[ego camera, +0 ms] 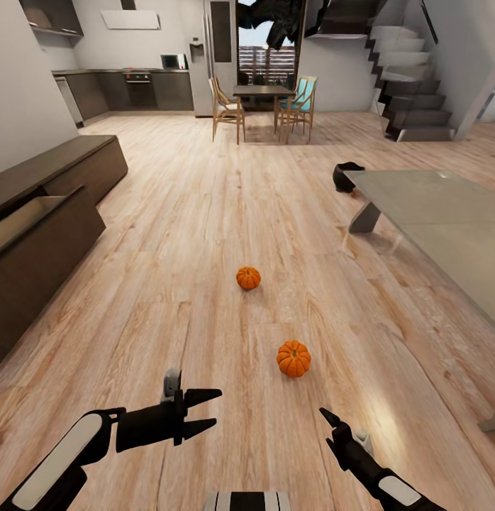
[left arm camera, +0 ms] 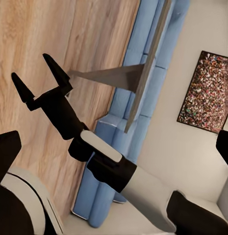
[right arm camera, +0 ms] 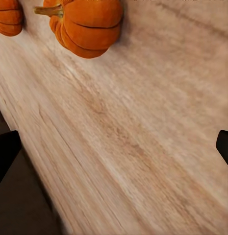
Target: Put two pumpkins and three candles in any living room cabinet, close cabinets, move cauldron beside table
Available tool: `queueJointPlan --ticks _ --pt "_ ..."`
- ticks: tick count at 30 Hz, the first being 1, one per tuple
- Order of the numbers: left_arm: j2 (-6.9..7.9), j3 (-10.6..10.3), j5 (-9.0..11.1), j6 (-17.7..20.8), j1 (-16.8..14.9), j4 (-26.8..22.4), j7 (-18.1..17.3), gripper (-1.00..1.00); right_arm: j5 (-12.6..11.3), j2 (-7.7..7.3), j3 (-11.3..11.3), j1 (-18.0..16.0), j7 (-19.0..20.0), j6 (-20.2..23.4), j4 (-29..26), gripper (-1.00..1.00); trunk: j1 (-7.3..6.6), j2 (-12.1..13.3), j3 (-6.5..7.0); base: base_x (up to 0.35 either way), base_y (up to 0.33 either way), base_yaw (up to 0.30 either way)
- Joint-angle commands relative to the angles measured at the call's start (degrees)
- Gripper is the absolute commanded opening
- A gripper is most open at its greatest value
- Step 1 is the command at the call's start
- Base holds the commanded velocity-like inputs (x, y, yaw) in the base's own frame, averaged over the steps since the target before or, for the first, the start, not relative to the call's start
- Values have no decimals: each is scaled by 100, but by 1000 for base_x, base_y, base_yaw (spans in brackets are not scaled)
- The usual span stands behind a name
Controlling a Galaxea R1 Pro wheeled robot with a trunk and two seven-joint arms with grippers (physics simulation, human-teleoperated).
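Orange pumpkins (ego camera: 293,358) lie on the floor just ahead of the right gripper (ego camera: 331,430), fingers apparently spread and empty; left gripper (ego camera: 208,409) open too. Next: reach the nearer one.

pumpkins (ego camera: 248,277) (ego camera: 293,358): 2 | cauldron (ego camera: 345,176): 1 | tables (ego camera: 446,213): 2 | chairs (ego camera: 226,108) (ego camera: 300,103): 2

Two pumpkins (ego camera: 293,358) (ego camera: 248,277) on the floor (ego camera: 205,234), one behind the other; cabinet (ego camera: 45,220) left, table (ego camera: 446,220) right, cauldron (ego camera: 345,176) beside the table's far corner.
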Motion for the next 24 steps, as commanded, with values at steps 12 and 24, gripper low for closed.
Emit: queueJointPlan --ticks 12,24 --pt "9 -11 18 5 10 -12 -17 100 -61 -7 30 -3 78 31 -58 100 -1 -2 -4 240 0 0" --pt "0 -11 11 5 10 23 -17 100 -61 -12 22 -3 83 43 -70 100 -1 -2 -4 332 -4 0"
